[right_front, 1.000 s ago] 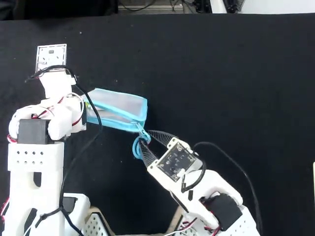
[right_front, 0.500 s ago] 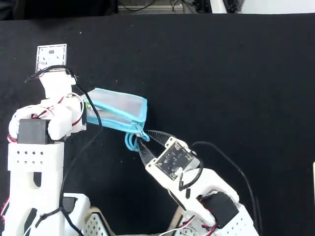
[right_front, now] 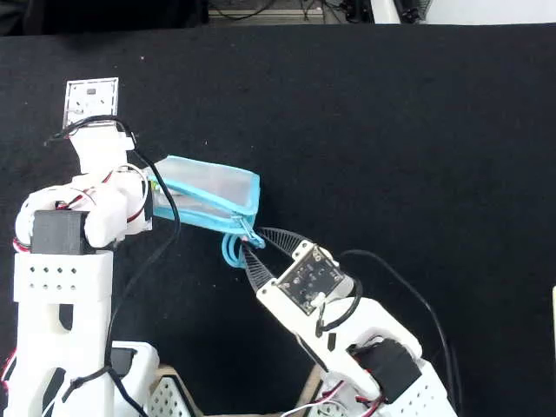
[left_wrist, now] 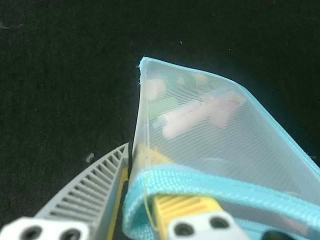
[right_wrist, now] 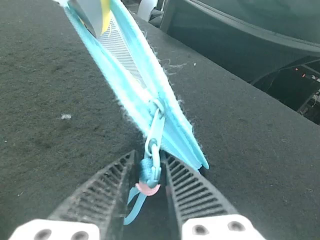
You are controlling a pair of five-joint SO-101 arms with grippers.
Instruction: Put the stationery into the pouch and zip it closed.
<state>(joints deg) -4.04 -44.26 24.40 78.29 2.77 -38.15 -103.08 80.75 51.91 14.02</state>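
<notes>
A translucent mesh pouch (right_front: 213,193) with light blue trim lies left of centre, with pale pink and white stationery (left_wrist: 192,116) inside it. My left gripper (right_front: 155,198) is shut on the pouch's left end, its grey finger (left_wrist: 95,200) outside the blue edge (left_wrist: 165,180). At the pouch's right corner the zipper pull (right_wrist: 153,131) trails a blue cord with a pink bead (right_wrist: 147,188). My right gripper (right_front: 248,254) is shut on that cord, the ribbed fingers (right_wrist: 192,195) standing on either side of it (right_wrist: 150,159).
A black cloth (right_front: 408,130) covers the table, with wide bare room to the right and far side. The small white plate at the far left is part of the left arm.
My right gripper has shifted slightly left and toward the pouch, and the blue cord loop now bulges to its left. The left arm and pouch have stayed put.
</notes>
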